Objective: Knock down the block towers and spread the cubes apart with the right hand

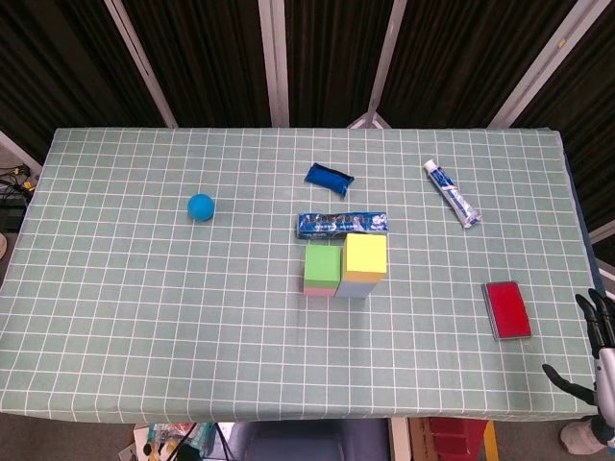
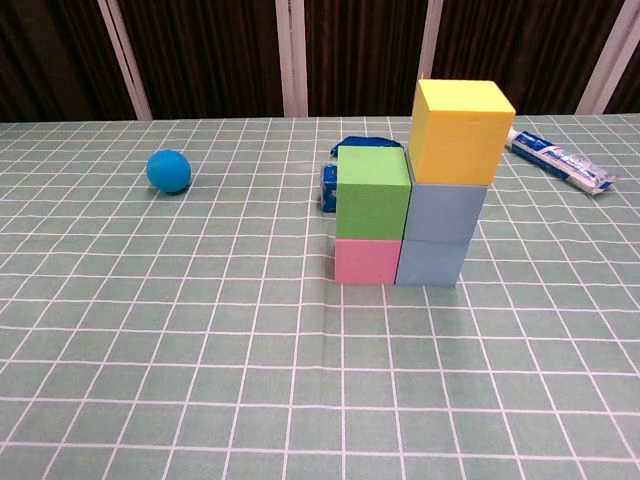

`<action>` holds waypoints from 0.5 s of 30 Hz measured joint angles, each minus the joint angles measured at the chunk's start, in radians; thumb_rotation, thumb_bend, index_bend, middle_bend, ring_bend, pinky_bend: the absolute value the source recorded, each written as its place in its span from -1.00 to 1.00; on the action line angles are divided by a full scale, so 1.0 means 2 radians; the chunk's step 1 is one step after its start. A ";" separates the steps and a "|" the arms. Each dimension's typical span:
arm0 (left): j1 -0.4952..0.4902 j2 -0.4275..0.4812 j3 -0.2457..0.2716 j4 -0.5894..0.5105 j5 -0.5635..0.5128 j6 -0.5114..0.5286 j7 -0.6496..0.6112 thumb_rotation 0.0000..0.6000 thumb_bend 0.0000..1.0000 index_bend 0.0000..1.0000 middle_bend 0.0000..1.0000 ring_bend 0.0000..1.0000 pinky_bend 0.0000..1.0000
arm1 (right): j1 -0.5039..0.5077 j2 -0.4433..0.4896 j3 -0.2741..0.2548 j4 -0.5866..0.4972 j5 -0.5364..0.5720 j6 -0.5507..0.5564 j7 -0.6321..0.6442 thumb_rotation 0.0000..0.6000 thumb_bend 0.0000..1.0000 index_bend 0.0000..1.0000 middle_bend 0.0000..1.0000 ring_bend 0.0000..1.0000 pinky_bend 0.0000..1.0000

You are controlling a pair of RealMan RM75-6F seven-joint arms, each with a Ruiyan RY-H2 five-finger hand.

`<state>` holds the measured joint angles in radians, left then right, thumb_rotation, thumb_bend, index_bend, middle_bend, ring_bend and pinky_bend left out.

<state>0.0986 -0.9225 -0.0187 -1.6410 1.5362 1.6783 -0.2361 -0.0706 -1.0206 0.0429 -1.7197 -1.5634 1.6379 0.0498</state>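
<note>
From the head view, we see our right hand (image 1: 594,357) at the table's near right corner, fingers apart and holding nothing, with the two block towers, green-topped (image 1: 323,268) and yellow-topped (image 1: 365,263), touching side by side mid-table, well to its left and farther out; the left hand is not visible. At chest height, the yellow cube (image 2: 458,129) tops two blue cubes (image 2: 436,235), taller than green cube (image 2: 372,193) on pink cube (image 2: 366,260); neither hand shows.
</note>
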 measured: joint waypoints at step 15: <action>-0.008 -0.006 0.000 -0.005 0.002 -0.015 0.027 1.00 -0.49 -0.79 -1.00 -1.00 -1.00 | 0.010 -0.003 -0.008 0.001 -0.005 -0.024 0.001 1.00 -0.82 -1.00 -0.98 -1.00 -1.00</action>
<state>0.0833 -0.9342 -0.0182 -1.6511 1.5404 1.6489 -0.1821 -0.0507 -1.0275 0.0273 -1.7182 -1.5732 1.5892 0.0517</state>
